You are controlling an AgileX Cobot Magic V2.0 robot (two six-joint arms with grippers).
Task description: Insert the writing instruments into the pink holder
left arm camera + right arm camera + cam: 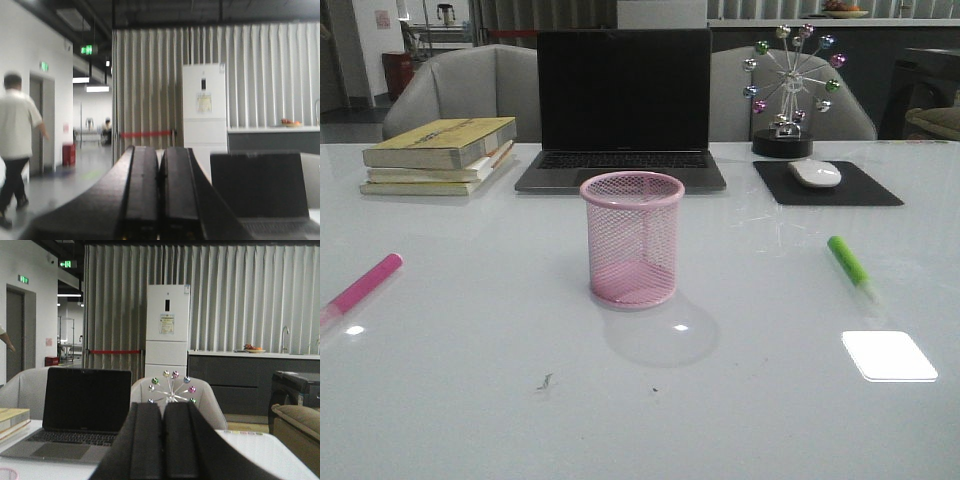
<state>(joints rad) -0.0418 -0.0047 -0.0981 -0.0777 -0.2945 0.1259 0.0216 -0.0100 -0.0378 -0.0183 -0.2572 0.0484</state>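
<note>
The pink holder [632,238], a wire-mesh cup, stands upright and empty at the table's middle. A bright pink marker [362,286] lies flat near the left edge. A lime green marker [850,266] with a pale cap end lies flat on the right side. Neither arm shows in the front view. In the left wrist view my left gripper [160,155] is shut with nothing between its fingers, pointing level over the table. My right gripper [163,410] is likewise shut and empty. A sliver of the holder's rim [7,473] shows in the right wrist view's corner.
Behind the holder sits an open laptop [622,105]. A stack of books [440,154] lies at the back left. A mouse [815,174] on a black pad and a desk ornament with coloured balls [790,90] stand at the back right. Chairs stand beyond the table.
</note>
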